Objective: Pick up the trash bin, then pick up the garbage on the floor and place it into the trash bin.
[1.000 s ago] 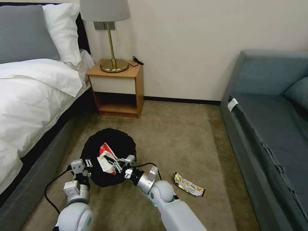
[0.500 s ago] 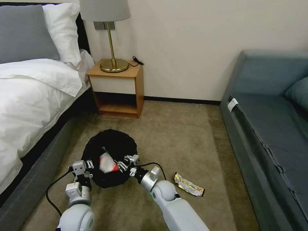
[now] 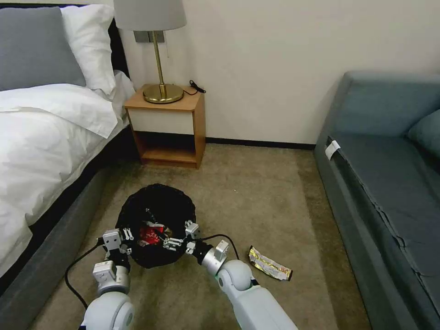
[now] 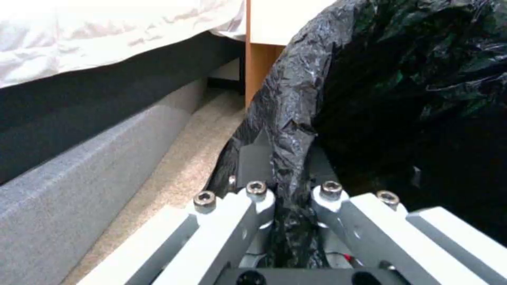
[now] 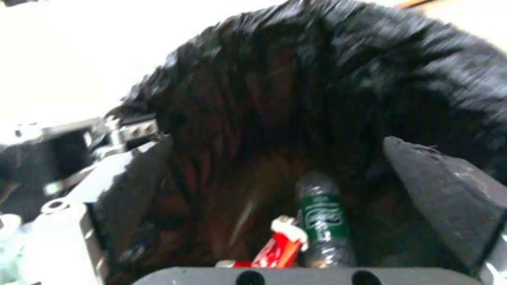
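The trash bin (image 3: 156,215) is wrapped in crinkly, glossy black plastic, dark all the way down its inside. Within it lie a red-and-white snack packet (image 5: 277,247) and a clear bottle (image 5: 322,221) with a dark green label bearing pale print. On the beige-brown carpet (image 3: 256,201) rests a gold-and-silver foil wrapper (image 3: 269,269) with dark edges. The left gripper (image 4: 290,198) and right gripper (image 3: 179,237) are silver-grey and white with black pads. The bed (image 3: 41,137) is white with a grey pillow, the nightstand (image 3: 167,126) orange-brown wood with a white front, the lamp (image 3: 158,55) brass with a pale grey shade, and the sofa (image 3: 389,183) blue-grey.
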You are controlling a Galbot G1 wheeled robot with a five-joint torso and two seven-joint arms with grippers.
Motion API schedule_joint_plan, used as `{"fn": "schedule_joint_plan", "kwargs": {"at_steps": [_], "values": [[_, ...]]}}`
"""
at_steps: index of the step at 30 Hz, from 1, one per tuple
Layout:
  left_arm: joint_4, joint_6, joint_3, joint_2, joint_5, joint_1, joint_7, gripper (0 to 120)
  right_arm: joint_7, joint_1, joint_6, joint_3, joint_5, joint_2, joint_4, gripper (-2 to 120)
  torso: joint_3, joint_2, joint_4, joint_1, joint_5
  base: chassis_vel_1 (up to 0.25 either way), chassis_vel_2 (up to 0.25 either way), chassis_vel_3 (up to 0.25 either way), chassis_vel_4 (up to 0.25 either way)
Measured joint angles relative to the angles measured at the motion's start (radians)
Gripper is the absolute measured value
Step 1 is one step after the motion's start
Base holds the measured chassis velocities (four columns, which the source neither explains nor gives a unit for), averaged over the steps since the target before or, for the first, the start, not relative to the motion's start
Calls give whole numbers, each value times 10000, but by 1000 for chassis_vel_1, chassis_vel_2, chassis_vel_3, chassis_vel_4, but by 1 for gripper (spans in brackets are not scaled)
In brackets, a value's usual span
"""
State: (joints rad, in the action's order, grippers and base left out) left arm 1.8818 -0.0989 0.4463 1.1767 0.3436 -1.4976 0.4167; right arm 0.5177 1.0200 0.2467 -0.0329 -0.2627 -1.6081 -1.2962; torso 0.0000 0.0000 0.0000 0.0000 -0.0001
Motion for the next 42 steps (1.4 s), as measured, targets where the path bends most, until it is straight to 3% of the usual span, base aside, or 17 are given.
{"fn": "schedule_joint_plan", "kwargs": {"at_steps": [13,24,34,42], "values": [[-55,-205,41,-205,-26,55,-34,2,-633,-409,-36,-494,240,0,-397,100,0,0,0,0,1,0,0,0,0],[-350,-451,66,-372,-48,177,-104,2,-1985,-654,-466,-1012,1217,87,-312,100,0,0,2,0,2,0,0,0,0],[-719,-469,75,-445,75,373,-78,2,-3090,-235,-709,-1117,1608,1665,-372,100,1,0,-1,0,2,0,0,0,0],[-963,-469,107,-458,134,478,-77,2,-3265,258,-924,-1002,1511,2726,-604,100,0,0,1,0,3,0,0,0,0]]}}
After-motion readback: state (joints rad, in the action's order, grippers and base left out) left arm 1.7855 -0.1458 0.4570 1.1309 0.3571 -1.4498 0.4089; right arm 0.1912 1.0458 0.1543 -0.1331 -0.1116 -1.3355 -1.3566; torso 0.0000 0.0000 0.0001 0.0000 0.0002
